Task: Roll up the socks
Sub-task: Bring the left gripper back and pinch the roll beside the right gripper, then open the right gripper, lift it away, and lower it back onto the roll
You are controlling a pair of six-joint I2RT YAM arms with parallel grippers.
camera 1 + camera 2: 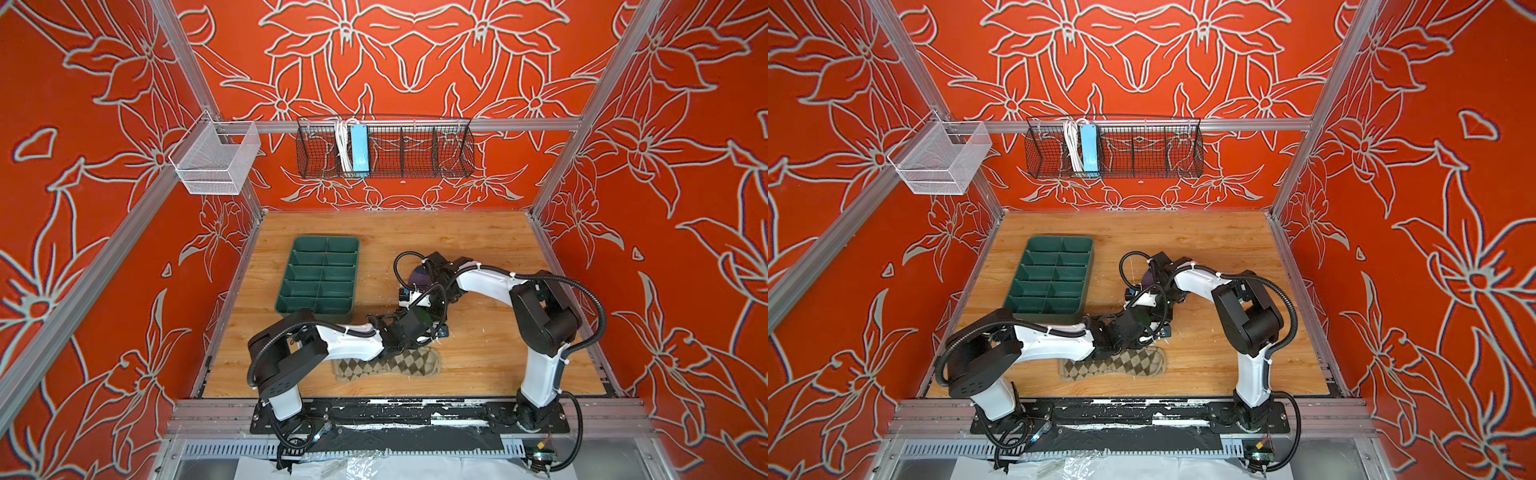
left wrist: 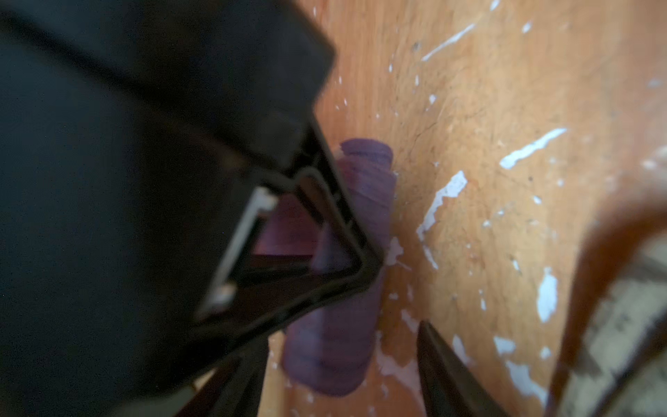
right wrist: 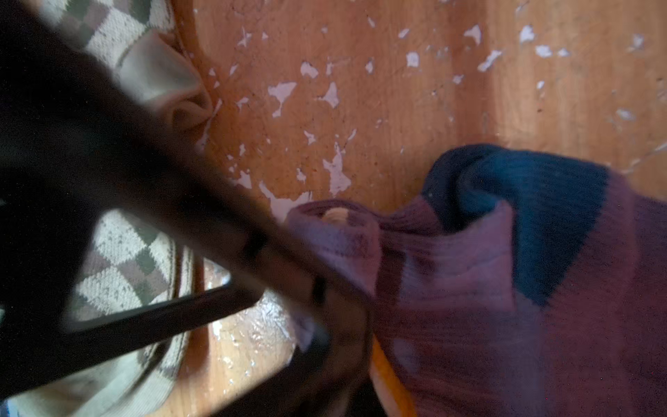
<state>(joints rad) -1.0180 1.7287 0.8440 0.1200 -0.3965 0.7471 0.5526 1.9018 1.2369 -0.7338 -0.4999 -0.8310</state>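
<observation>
Scuffed wood tabletop (image 1: 478,249) inside orange-red floral walls (image 1: 415,62), purple sock (image 3: 469,289) part-rolled near mid-table.

On back rail, black wire basket (image 1: 453,153) with blue power strip (image 1: 358,149) and white cable (image 1: 341,145); white mesh basket (image 1: 216,166) on left rail; green divided tray (image 1: 318,239) left of centre. Right gripper (image 3: 325,314) pressed together on purple fabric; left gripper (image 2: 343,335) spread around roll's end. Argyle sock (image 1: 390,365) flat near front edge.

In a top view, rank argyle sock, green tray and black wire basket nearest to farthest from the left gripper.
From the left gripper:
1. argyle sock, just toward the front edge
2. green tray, to the left
3. black wire basket, back wall
</observation>
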